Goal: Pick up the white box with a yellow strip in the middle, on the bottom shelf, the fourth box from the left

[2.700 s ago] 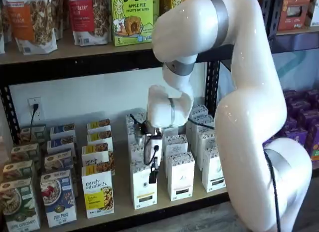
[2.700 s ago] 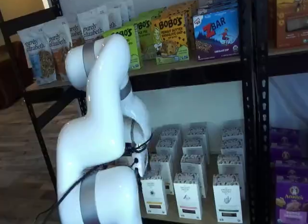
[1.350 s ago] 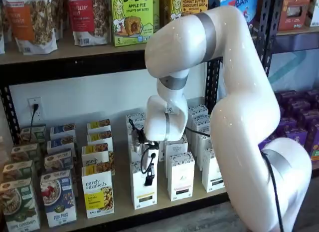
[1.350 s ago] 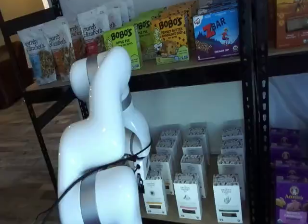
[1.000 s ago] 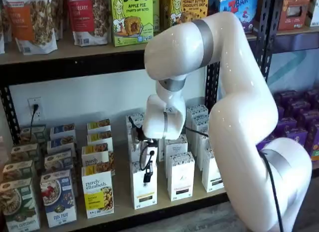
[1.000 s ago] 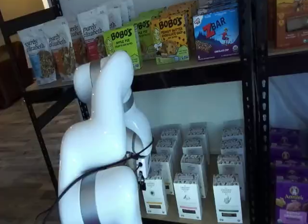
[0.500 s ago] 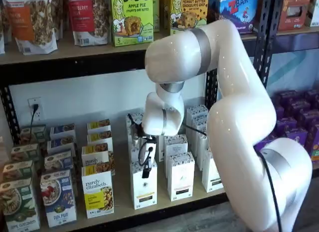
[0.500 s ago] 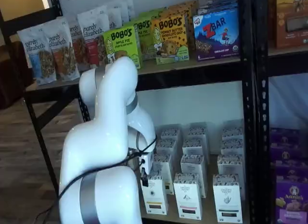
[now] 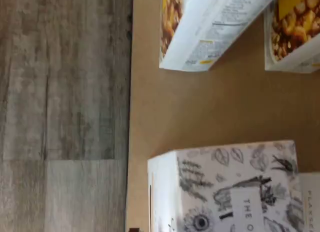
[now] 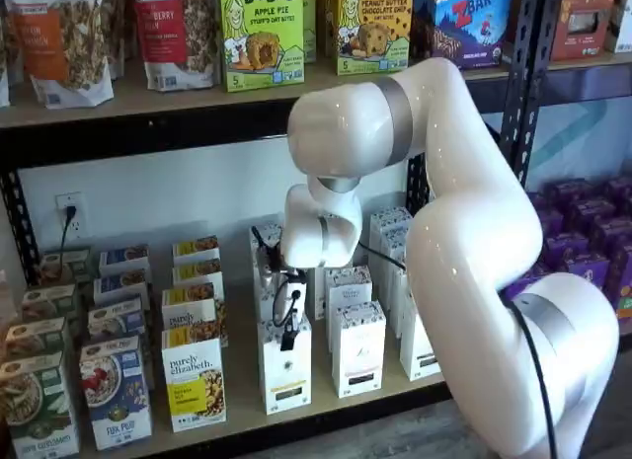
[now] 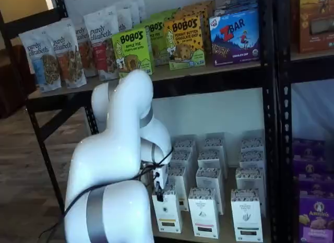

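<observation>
Now the gripper [image 10: 287,333] is hanging directly above the white box [image 10: 284,365], and its black fingers, seen side-on, are standing spread wide with nothing between them. Over the last moments the arm has been swinging leftward and lowering the wrist onto that front carton on the bottom shelf [image 10: 247,405], beside the purely elizabeth box [image 10: 194,377]. In the wrist view the carton's speckled top [image 9: 235,187] is sitting right underneath, so the descent for the grasp is looking nearly lined up.
</observation>
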